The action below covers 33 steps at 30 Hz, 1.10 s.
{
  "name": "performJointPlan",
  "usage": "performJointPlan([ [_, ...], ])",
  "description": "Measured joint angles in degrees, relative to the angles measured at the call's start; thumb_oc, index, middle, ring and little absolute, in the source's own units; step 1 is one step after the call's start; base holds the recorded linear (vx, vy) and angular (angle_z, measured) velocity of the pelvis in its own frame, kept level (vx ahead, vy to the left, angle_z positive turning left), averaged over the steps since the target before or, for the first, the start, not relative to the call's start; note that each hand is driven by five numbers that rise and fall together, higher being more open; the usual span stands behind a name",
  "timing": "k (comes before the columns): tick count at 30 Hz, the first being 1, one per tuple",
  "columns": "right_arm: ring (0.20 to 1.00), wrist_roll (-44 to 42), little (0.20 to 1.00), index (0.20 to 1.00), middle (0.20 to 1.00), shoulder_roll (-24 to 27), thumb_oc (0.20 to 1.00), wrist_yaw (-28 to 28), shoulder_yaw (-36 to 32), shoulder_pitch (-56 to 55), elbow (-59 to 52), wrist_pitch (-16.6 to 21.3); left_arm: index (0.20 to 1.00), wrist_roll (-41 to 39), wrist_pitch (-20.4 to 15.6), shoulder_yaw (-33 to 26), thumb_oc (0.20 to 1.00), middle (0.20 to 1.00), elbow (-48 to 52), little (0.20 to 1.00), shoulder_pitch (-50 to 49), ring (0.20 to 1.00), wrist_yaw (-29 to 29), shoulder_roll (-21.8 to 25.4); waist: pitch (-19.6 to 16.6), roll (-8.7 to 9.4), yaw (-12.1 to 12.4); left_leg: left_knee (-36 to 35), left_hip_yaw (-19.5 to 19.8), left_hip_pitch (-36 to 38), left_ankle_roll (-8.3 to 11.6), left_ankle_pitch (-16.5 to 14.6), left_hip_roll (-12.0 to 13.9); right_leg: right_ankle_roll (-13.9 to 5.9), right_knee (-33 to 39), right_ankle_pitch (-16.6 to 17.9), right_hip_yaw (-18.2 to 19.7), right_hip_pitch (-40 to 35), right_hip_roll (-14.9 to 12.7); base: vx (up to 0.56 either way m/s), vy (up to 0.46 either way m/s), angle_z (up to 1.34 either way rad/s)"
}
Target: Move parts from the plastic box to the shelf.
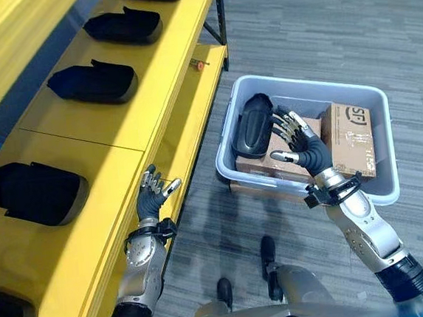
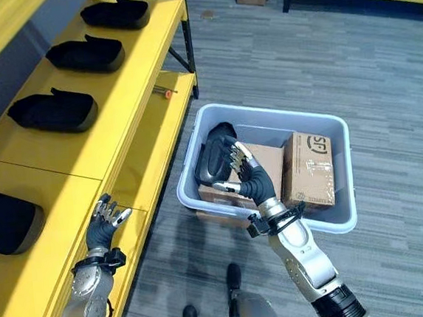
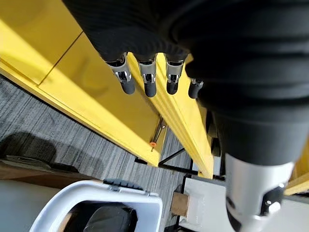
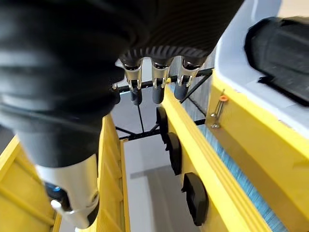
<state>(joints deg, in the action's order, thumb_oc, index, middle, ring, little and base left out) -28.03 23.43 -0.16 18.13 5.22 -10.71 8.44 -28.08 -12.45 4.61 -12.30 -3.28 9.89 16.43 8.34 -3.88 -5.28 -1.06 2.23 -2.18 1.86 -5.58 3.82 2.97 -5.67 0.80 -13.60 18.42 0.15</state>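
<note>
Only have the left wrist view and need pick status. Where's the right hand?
Observer: The right hand is over the plastic box, fingers straight beside a black part, not curled round it.
Operator: Anything else in the box?
Observer: Cardboard boxes, right beside that part.
Operator: Shelf stocked?
Observer: A row of shelved parts lies on the yellow shelf.

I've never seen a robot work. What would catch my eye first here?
Probably the bright yellow shelf on the robot's left, with black parts lined up on it. Next, the grey plastic box on the floor, where the right hand, fingers open, reaches beside another black part leaning over cardboard boxes.
</note>
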Motion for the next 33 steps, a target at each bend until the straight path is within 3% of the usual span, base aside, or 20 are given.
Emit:
performJointPlan([
  [4,1.000,-0.02,1.000,1.000,1.000,0.03,1.000,-0.06,0.21,-0.03,0.02,0.01,1.000,-0.03,0.48,0.18,1.000,1.000,0.04,1.000,-0.53,1.000,-0.04,-0.04,0.52,-0.81,0.17,3.52,-0.18,-2.32,0.49,-0.08,-0.37,0.88,-0.11,-0.76,0.65,1.00,0.10,0.04,-0.097,0.00],
  [5,1.000,-0.02,1.000,1.000,1.000,0.04,1.000,-0.06,0.22,-0.09,0.02,0.02,1.000,-0.04,0.52,0.37,1.000,1.000,0.05,1.000,-0.53,1.000,-0.05,0.03,0.67,-0.29,0.20,7.24,-0.34,-4.18,0.87,-0.34,-0.97,1.04,0.26,-0.84,1.07,0.79,-0.26,0.03,-0.160,0.02],
  [7,1.000,-0.09,1.000,1.000,1.000,0.74,1.000,0.03,0.36,-0.58,-0.15,0.02,1.000,-0.05,0.55,1.04,1.000,1.000,0.17,1.000,-0.01,1.000,-0.35,0.08,1.61,1.50,2.43,21.98,-0.23,-10.66,0.97,-0.31,-2.56,1.73,2.60,-0.32,3.32,-1.22,-0.69,0.05,-0.101,-0.15],
  [9,1.000,-0.06,1.000,1.000,1.000,1.28,1.000,0.01,0.29,-1.57,-0.57,0.03,1.000,-0.05,0.56,1.68,1.000,1.000,0.38,1.000,-1.22,1.000,-0.97,-0.11,2.07,2.50,3.56,29.27,-0.09,-14.63,1.21,-1.40,-3.07,3.51,4.91,0.70,3.70,-4.00,-0.33,0.13,0.026,-0.16],
  [10,1.000,-0.03,1.000,1.000,1.000,1.31,1.000,-0.04,-0.13,-0.85,-1.30,0.13,1.000,-0.05,0.72,2.14,1.000,1.000,0.39,1.000,-1.53,1.000,-1.21,-0.17,3.21,3.98,3.40,15.09,3.70,-16.13,1.43,-1.28,-6.16,2.56,6.58,1.51,4.83,-4.74,-1.12,0.20,0.115,-0.04],
  [13,1.000,0.11,1.000,1.000,1.000,1.05,1.000,-0.02,-1.71,-0.60,-0.37,0.46,1.000,0.02,0.85,2.15,1.000,1.000,0.32,1.000,-1.54,1.000,-1.28,-0.10,4.33,4.46,3.77,-1.52,3.93,-20.42,2.77,4.85,-6.64,0.79,9.46,2.08,6.49,-7.44,0.62,0.15,0.151,-0.29],
  [16,1.000,0.16,1.000,1.000,1.000,-0.05,1.000,0.11,-1.81,-1.19,0.32,0.68,1.000,0.01,0.83,1.98,1.000,1.000,0.42,1.000,-3.58,1.000,-1.30,0.28,4.68,2.32,5.30,1.36,6.28,-19.43,0.43,8.73,-3.81,0.34,9.26,1.56,12.03,-12.34,5.40,0.14,0.280,-1.45],
  [19,1.000,0.13,1.000,1.000,1.000,-0.29,1.000,0.23,-2.09,-2.78,-1.73,0.87,1.000,-0.03,0.81,2.19,1.000,1.000,0.52,1.000,-1.60,1.000,-2.18,-0.09,4.51,1.99,2.29,2.67,5.09,-15.84,0.01,9.01,-3.21,0.48,9.28,1.08,16.05,-13.41,4.90,0.12,0.221,-0.88],
  [21,1.000,0.10,1.000,1.000,1.000,-0.07,1.000,0.26,-1.95,-2.91,-1.94,0.84,1.000,-0.03,0.80,2.13,1.000,1.000,1.10,1.000,-0.98,1.000,-2.57,-0.01,4.41,1.71,1.75,1.54,4.27,-13.58,-0.02,9.51,-2.27,0.26,9.28,0.90,17.43,-13.60,4.88,0.06,0.134,-0.62],
  [22,1.000,0.09,1.000,1.000,1.000,-0.02,1.000,0.64,-1.24,-3.14,-1.99,0.63,1.000,-0.04,0.76,2.17,1.000,1.000,2.93,1.000,0.56,1.000,-3.01,0.02,4.41,1.31,0.54,-2.98,0.92,-9.23,-1.93,14.05,-2.69,-1.81,8.68,-0.17,18.47,-14.36,3.37,0.05,0.115,-0.45],
  [24,1.000,0.09,1.000,1.000,1.000,-0.43,1.000,1.54,-0.40,-3.11,-1.97,0.60,1.000,-0.04,0.67,2.22,1.000,1.000,4.38,1.000,0.63,1.000,-3.32,0.16,4.37,1.37,0.20,-3.93,0.35,-7.90,-2.34,13.90,-4.56,-3.40,8.48,-1.25,18.65,-14.99,1.28,0.05,0.105,-0.24],
  [27,1.000,0.10,1.000,1.000,1.000,-0.90,1.000,2.42,0.67,-2.92,-1.92,-0.24,1.000,-0.06,0.64,1.87,1.000,1.000,4.39,1.000,-1.36,1.000,-3.25,1.22,4.25,1.42,2.19,-4.16,-1.96,-6.84,-3.96,12.92,-6.29,-4.55,8.78,-2.01,20.02,-15.33,-0.93,0.07,0.077,-0.32],
  [33,1.000,0.02,1.000,1.000,1.000,-0.87,1.000,2.55,0.30,-4.22,-1.94,-0.53,1.000,0.44,0.80,1.92,1.000,1.000,6.25,1.000,-3.97,1.000,-3.25,2.31,3.01,2.57,1.45,-4.18,-3.80,-6.48,-4.00,11.81,-6.39,-5.19,9.06,-1.91,20.95,-15.23,-1.40,0.06,0.015,-0.15],
])
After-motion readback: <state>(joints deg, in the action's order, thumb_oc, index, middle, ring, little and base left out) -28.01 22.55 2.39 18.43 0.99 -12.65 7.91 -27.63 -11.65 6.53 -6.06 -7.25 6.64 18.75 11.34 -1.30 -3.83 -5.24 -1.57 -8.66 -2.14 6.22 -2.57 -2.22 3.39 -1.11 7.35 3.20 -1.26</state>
